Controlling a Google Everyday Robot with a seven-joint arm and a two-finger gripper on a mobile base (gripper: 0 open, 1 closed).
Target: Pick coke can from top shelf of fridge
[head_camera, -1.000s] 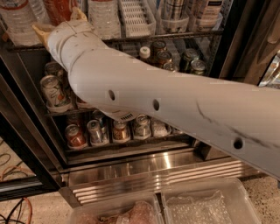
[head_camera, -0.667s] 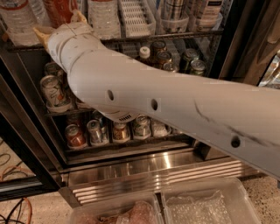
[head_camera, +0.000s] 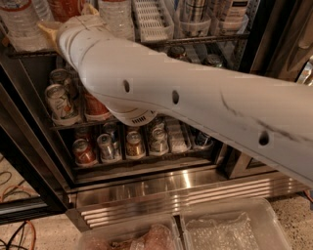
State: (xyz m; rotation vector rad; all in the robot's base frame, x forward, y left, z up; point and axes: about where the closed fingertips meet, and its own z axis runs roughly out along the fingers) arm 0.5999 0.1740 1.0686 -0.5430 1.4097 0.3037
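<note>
Arm [head_camera: 195, 102] fills most of my one camera view: a thick white tube running from the right edge up to the top left, where it ends at the fridge [head_camera: 161, 193]. The gripper [head_camera: 67, 19] sits at that top-left end, pushed in at the level of the top shelf [head_camera: 205, 40]. The wrist covers most of it from my side, but it is partly open.

The coke can [head_camera: 62, 7] is on the top shelf, right at the gripper. I see only a strip of its red side at the upper edge of the picture, above the wrist. I cannot tell whether the gripper is touching it.

A clear water bottle [head_camera: 17, 17] stands to the can's left on the same shelf, and another bottle [head_camera: 116, 17] stands to its right. A white lane tray [head_camera: 152, 20] lies further right, and beyond it a clear tray [head_camera: 194, 24] holds a tall can.

On the middle rack, below the wrist, a patterned can [head_camera: 59, 101] stands at the left, with a red-orange can [head_camera: 96, 106] just beside it and partly behind the arm. The lowest rack holds a row of cans [head_camera: 134, 144] with silver tops, side by side.

Under that is the ribbed steel base of the fridge. Two clear plastic bins [head_camera: 234, 227] sit on the floor in front of it. Cables [head_camera: 14, 188] lie on the floor at the left.
</note>
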